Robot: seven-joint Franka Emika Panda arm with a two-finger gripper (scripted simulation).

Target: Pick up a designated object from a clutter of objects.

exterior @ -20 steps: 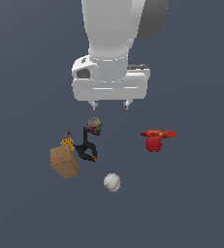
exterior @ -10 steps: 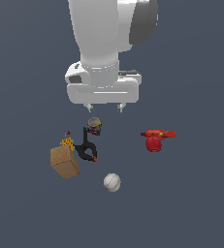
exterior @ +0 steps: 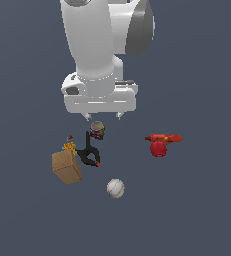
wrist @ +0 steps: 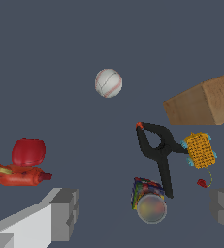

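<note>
Hovering above the clutter with gripper (exterior: pixel 104 116) spread wide, gripping nothing. Lying on the surface (exterior: pixel 197 210): orange-yellow toy, touching the black clamp (wrist: pixel 157 147) and just beside the brown box (wrist: pixel 208 101). Standing near the clamp: colourful can (wrist: pixel 149 201).

Fingers (wrist: pixel 65 213) apart — seemingly empty
</note>
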